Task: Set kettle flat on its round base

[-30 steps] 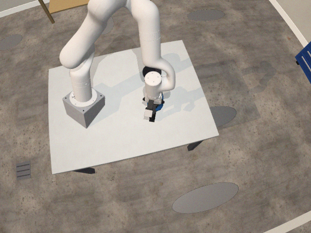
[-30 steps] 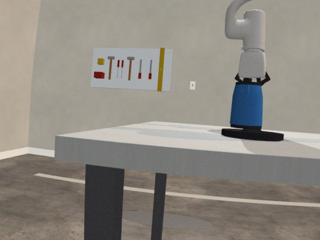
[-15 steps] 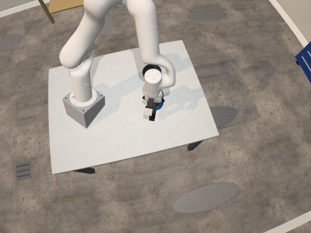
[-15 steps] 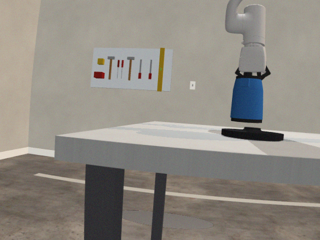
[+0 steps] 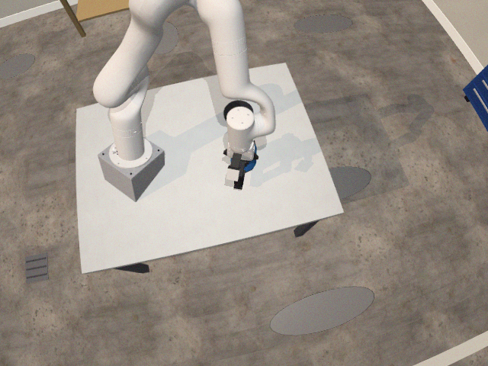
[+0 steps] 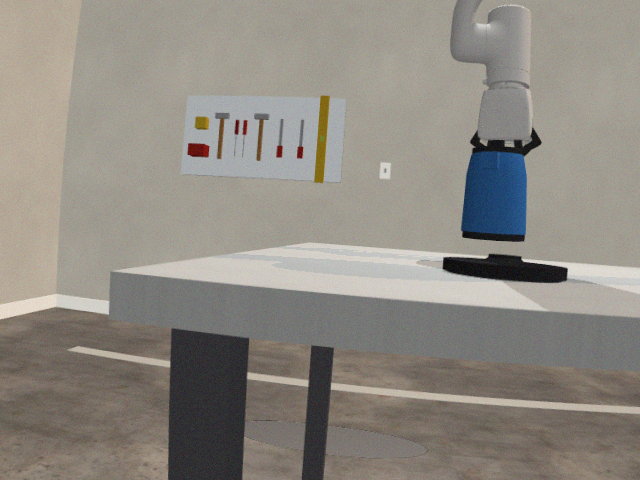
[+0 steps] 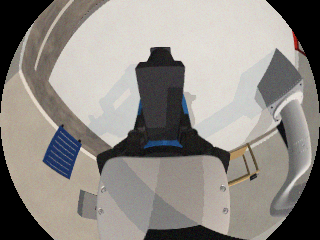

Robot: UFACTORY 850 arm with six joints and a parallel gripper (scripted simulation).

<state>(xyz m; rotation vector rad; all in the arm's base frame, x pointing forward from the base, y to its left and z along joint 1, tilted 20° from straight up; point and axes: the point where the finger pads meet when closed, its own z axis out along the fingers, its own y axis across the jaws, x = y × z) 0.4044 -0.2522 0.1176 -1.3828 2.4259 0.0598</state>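
Note:
The blue kettle hangs upright in the air, its dark bottom ring a small gap above the table, beside the black round base. The base lies flat on the table with its stud up, and the kettle sits a little left of the stud in the side view. My gripper comes down from above and is shut on the kettle's handle. From overhead, only a blue sliver of the kettle and the dark handle bar show under my wrist; the base is partly hidden there. The wrist view shows the dark handle between my fingers.
The arm's grey pedestal stands on the left part of the white table. A tool board hangs on the far wall. A blue crate is off the table at the right.

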